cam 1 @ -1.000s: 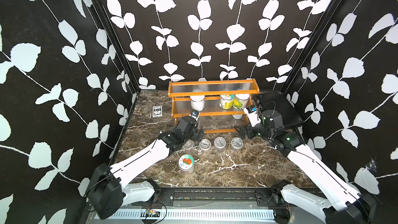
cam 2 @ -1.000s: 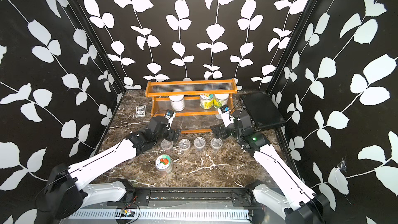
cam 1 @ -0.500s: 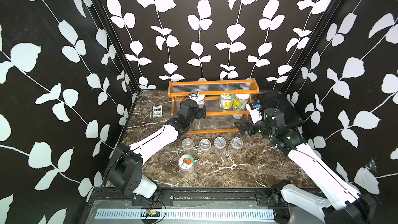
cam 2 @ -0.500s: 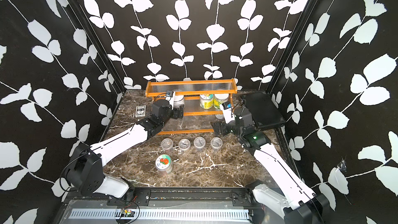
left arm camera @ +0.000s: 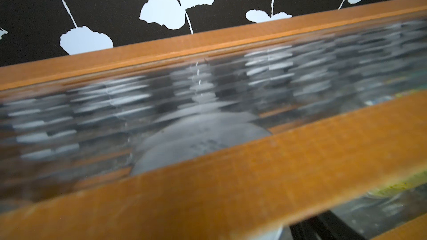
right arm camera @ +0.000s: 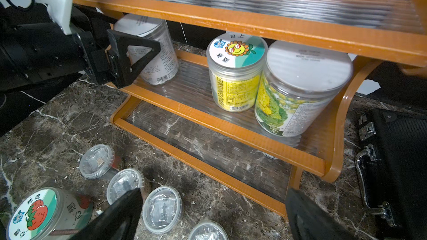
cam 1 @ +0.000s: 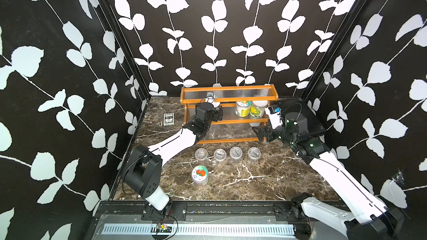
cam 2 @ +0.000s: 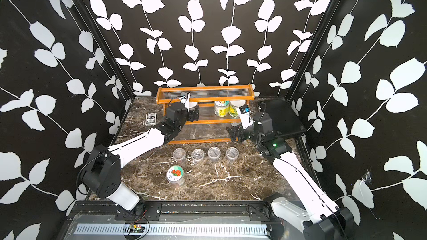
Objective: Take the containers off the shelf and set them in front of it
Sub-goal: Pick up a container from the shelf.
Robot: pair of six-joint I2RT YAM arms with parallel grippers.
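We are looking at three jars standing on the middle tier of the shelf (cam 1: 242, 93): a white-lid jar (right arm camera: 147, 42) at its left end, and a sunflower-lid jar (right arm camera: 235, 70) and a green-label jar (right arm camera: 300, 93) side by side at its right. Four small cups (cam 1: 235, 153) are sitting in a row on the marble table (cam 1: 265, 181) in front, with a tomato-lid jar (cam 1: 200, 175) nearer us. The left arm is stretching forward, its left gripper (cam 1: 217, 113) spreading wide at the white-lid jar, one finger (right arm camera: 131, 58) just in front of it; we cannot tell whether they are touching. The right gripper (cam 1: 259, 134) is hovering agape and empty by the shelf's lower right end. A card box (cam 1: 168, 119) is lying left of the shelf, a black case (cam 1: 307, 116) right.
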